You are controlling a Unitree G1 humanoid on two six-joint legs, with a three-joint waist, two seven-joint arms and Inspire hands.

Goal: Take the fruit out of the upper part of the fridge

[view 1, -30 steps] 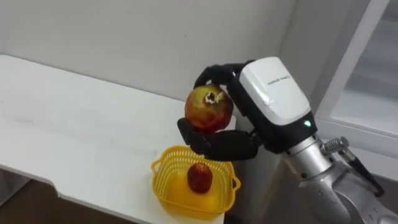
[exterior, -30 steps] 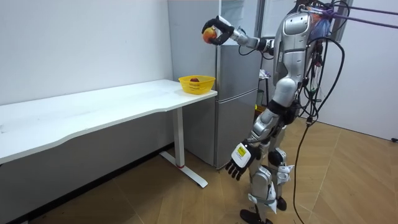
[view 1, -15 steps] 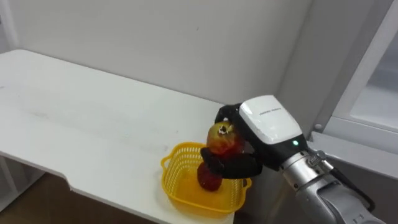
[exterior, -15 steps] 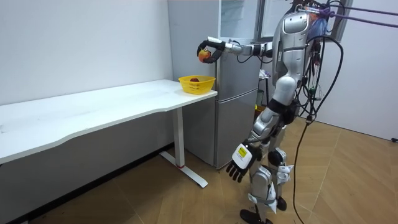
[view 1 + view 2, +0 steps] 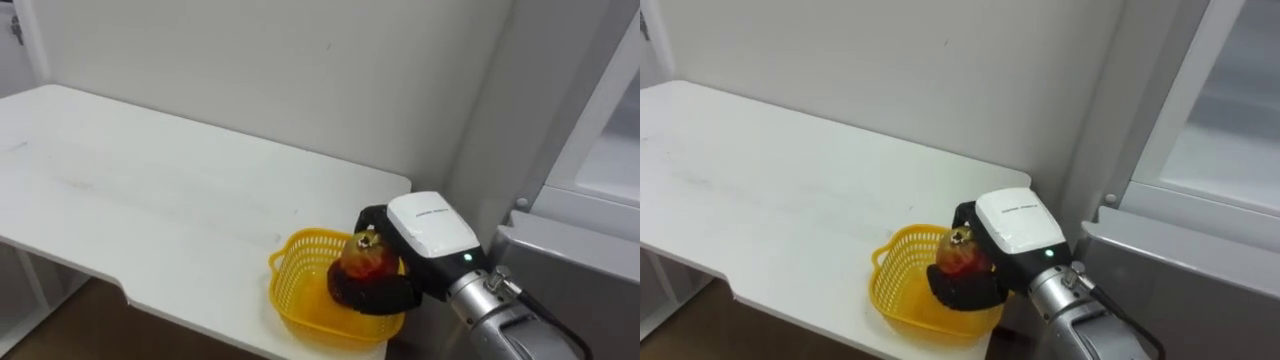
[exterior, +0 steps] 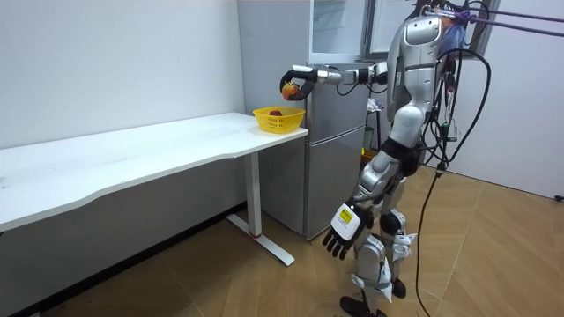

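My right hand [image 5: 425, 240] is shut on a red-and-yellow round fruit [image 5: 368, 262] and holds it just over the yellow basket [image 5: 296, 296], near the basket's right side. The same fruit [image 5: 959, 258] sits in the dark fingers [image 5: 962, 291] above the basket's rim [image 5: 892, 293]. In the room view the right hand [image 6: 298, 81] reaches out level over the basket [image 6: 279, 119], which holds another red fruit [image 6: 276, 113]. My left hand [image 6: 337, 231] hangs open beside my thigh.
The basket stands at the end of a long white table [image 5: 150, 210], close to its front edge. A grey fridge [image 6: 339, 150] stands right beside the table, its upper door [image 6: 339, 26] open. I stand in front of the fridge on a wooden floor.
My right arm has come down from shoulder height, bringing the fruit from well above the basket to just over it. The eye view has shifted with my head.
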